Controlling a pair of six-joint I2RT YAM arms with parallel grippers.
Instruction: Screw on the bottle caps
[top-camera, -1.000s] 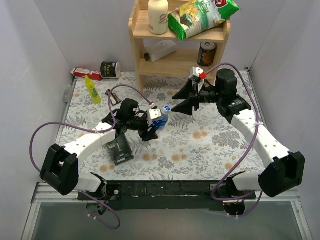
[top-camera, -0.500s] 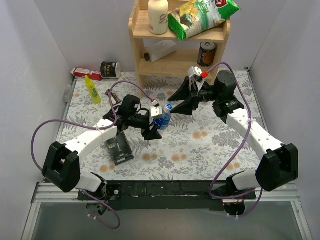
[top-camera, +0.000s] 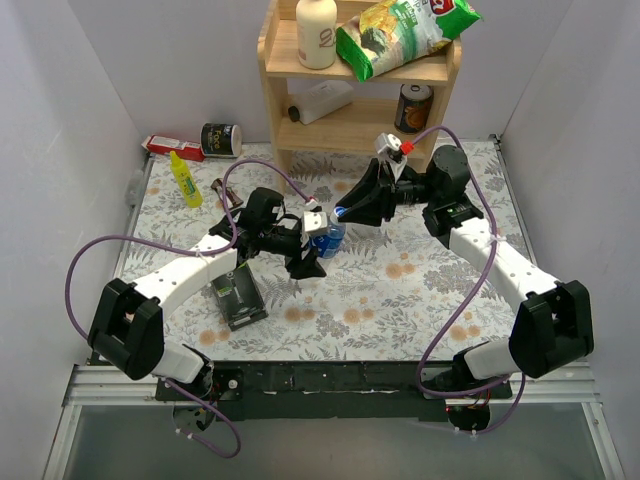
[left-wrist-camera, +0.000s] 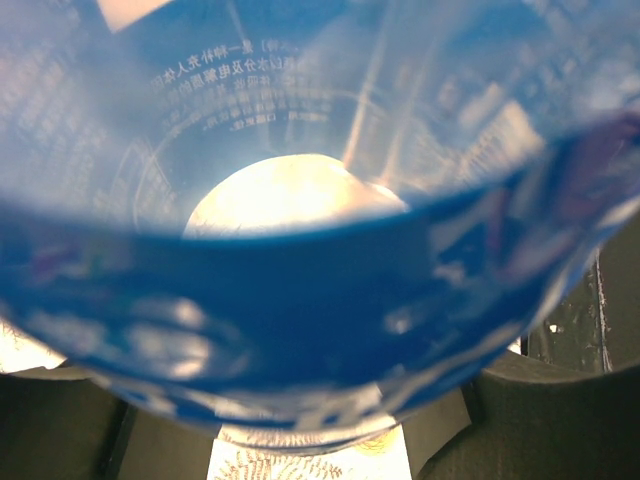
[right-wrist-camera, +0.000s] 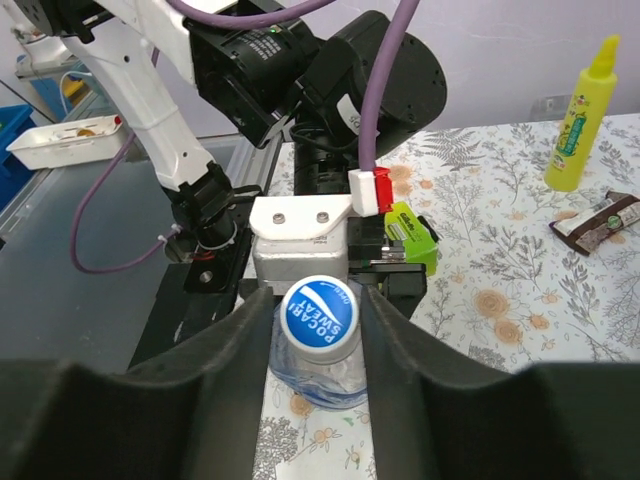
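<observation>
Plain white walls (top-camera: 90, 90), floral tabletop (top-camera: 400, 290), wooden shelf (top-camera: 285, 100)

bottle (top-camera: 327, 238) in left pincer (top-camera: 313, 243), cap (right-wrist-camera: 321, 316) between right pincer (right-wrist-camera: 318, 322)

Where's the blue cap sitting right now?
The blue cap sits on the neck of the bottle mid-table, just in front of the wooden shelf. It lies between the right tool's fingers, while the left tool holds the bottle's body.
</observation>
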